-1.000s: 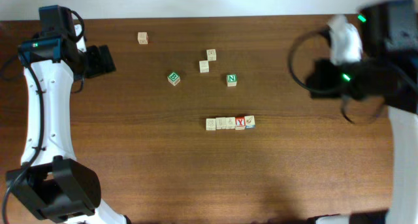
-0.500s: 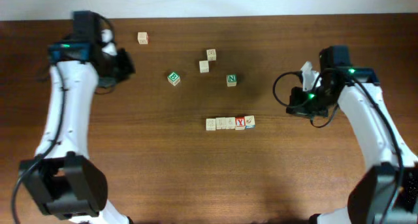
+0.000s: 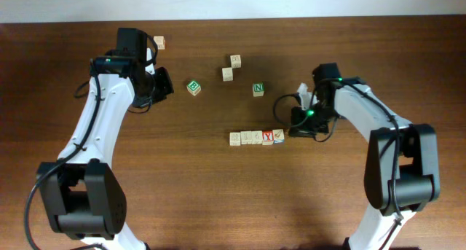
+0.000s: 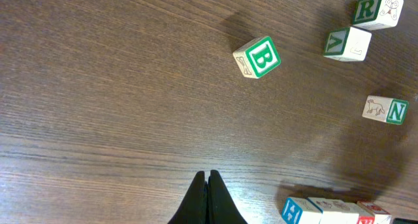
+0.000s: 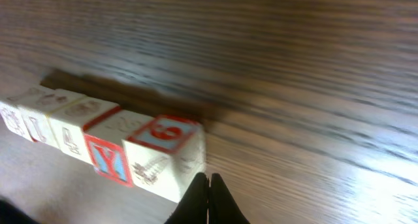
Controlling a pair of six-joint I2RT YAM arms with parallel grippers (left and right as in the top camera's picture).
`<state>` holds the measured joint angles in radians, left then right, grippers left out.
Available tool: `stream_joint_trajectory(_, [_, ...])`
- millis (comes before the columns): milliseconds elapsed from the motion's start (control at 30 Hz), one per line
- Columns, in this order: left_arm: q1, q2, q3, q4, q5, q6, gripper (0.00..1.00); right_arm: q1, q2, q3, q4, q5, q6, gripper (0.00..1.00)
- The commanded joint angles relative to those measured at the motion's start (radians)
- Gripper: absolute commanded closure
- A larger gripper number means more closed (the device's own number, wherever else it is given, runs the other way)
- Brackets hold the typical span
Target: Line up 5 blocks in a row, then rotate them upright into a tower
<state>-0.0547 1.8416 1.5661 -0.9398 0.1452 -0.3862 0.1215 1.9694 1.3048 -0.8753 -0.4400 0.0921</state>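
Overhead, the table (image 3: 182, 192) showed broad bare wood on the near side of the row of blocks (image 3: 256, 137), which lay a little right of centre, five cubes touching side by side. The right gripper (image 3: 290, 132) sat just beside the row's right end, its fingers too dark against the wood to make out there. The left gripper (image 3: 166, 82) hung well apart from the row, near the green B cube (image 3: 194, 87). The green N cube (image 3: 258, 90) and a pair of tan cubes (image 3: 231, 67) stood between the row and the far edge, and a lone tan cube (image 3: 159, 42) lay close to that edge. From the left wrist, the black fingers (image 4: 201, 201) were pressed together over open wood. The B cube sat tilted beyond them, the pair showed green R and V faces at upper right, and the row (image 4: 326, 211) was cut off by the bottom edge. From the right wrist, the picture was blurred. The fingers (image 5: 217, 201) met in a point holding nothing, just beside the near corner of the end block (image 5: 163, 152). Whether they touched it could not be told. The Y block (image 5: 104, 157) came next, and the row's far end ran off the left edge.
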Motion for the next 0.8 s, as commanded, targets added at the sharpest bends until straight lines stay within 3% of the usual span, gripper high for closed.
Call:
stream_joint_trajectory(0, [0.004,0.017,-0.010,0.005,-0.011,-0.010,1.00,0.046,0.026,-0.009,0.017,-0.016,0.055,0.96])
stream_joint_trajectory(167, [0.004,0.018,-0.010,0.004,-0.011,-0.010,0.92,0.091,0.027,-0.009,0.031,-0.020,0.112,0.96])
stream_joint_trajectory(367, [-0.014,0.018,-0.016,-0.005,-0.008,-0.010,0.91,0.135,0.027,-0.009,0.038,-0.049,0.153,0.96])
stream_joint_trajectory(533, [-0.060,0.055,-0.051,-0.042,0.002,-0.005,1.00,0.139,0.027,-0.009,0.031,-0.064,0.153,0.96])
stream_joint_trajectory(667, [-0.084,0.062,-0.105,-0.043,0.075,0.048,1.00,0.126,0.027,-0.009,0.027,-0.077,0.153,0.96])
stream_joint_trajectory(767, [-0.107,0.062,-0.141,-0.021,0.126,0.169,1.00,0.125,0.027,-0.009,0.028,-0.076,0.152,0.96])
